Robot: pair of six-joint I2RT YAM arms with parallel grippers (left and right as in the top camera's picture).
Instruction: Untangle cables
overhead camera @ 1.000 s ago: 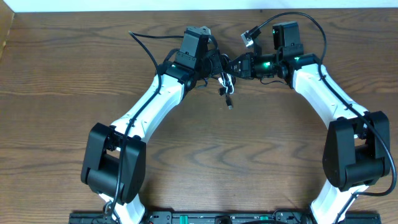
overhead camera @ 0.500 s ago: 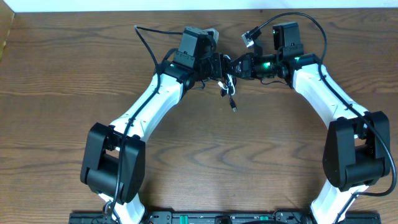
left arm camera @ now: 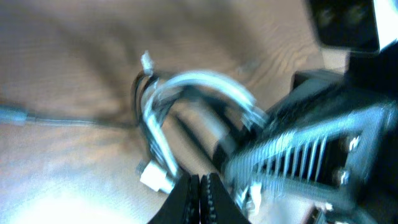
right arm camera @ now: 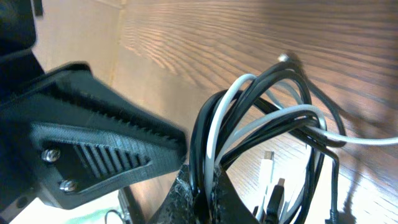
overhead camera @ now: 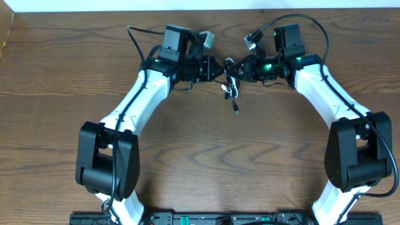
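Note:
The cables (overhead camera: 230, 82) are a small tangle of black and white cords hanging between the two grippers, with one black plug end (overhead camera: 237, 112) dangling above the wooden table. My right gripper (overhead camera: 242, 69) is shut on the bundle; in the right wrist view a black and a white cord pass between its jaws (right arm camera: 202, 186), and loose plugs (right arm camera: 268, 180) hang beside them. My left gripper (overhead camera: 214, 67) is just left of the tangle. Its jaws (left arm camera: 199, 186) are shut with nothing visible between them. A white cable loop (left arm camera: 186, 87) and white plug (left arm camera: 154, 177) sit right in front.
Thick black arm cables loop at the back: one behind the left arm (overhead camera: 133, 36), one arching over the right wrist (overhead camera: 300, 19) with a connector (overhead camera: 252, 37). The table's back edge (overhead camera: 125, 10) runs close behind both grippers.
My left gripper has drawn back to the left, away from the right gripper. The tangle has stayed at the right gripper, and its dangling plug has moved slightly down and right.

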